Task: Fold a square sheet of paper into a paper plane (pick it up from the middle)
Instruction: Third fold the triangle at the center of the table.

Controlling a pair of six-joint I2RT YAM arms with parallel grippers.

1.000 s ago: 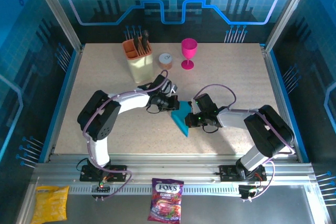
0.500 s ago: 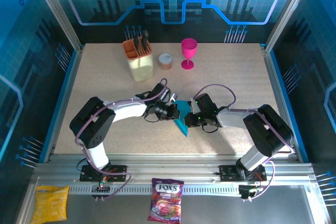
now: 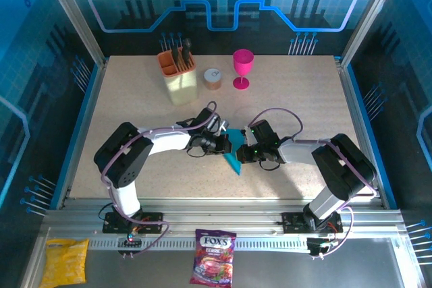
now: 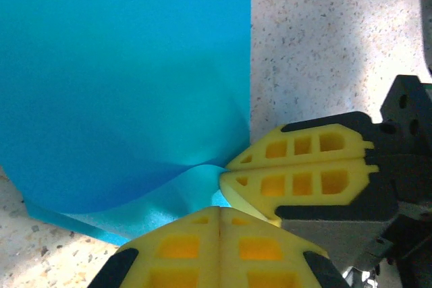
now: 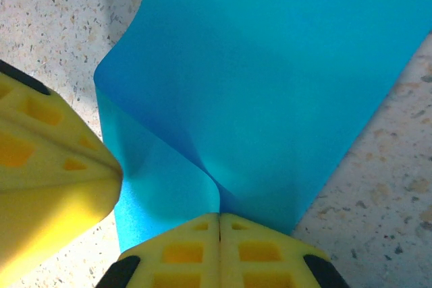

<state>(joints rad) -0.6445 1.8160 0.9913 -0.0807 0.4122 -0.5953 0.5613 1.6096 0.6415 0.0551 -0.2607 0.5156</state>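
The square sheet of paper (image 3: pixel 233 156) is bright cyan-blue and lies folded into a pointed strip at mid-table, between my two grippers. My right gripper (image 5: pixel 219 215) is shut on the sheet (image 5: pixel 270 85), which buckles up into a ridge at the fingertips. My left gripper (image 4: pixel 218 208) is shut, with its tips touching the sheet's (image 4: pixel 128 79) curled near edge; nothing shows between its fingers. The right gripper's yellow fingers (image 4: pixel 297 166) sit close beside it. From above, the left gripper (image 3: pixel 225 144) and right gripper (image 3: pixel 241 152) almost touch over the paper. The paper plane is not finished yet.
At the back of the table (image 3: pixel 135 112) stand a cream holder with an orange insert and utensils (image 3: pixel 179 75), a small round tin (image 3: pixel 213 77) and a pink goblet (image 3: pixel 243 67). A purple candy bag (image 3: pixel 213 266) and a yellow snack bag (image 3: pixel 65 261) lie on the front shelf.
My left arm has swung down and right, bringing its shut gripper onto the paper's left edge. The right gripper and the paper have stayed put.
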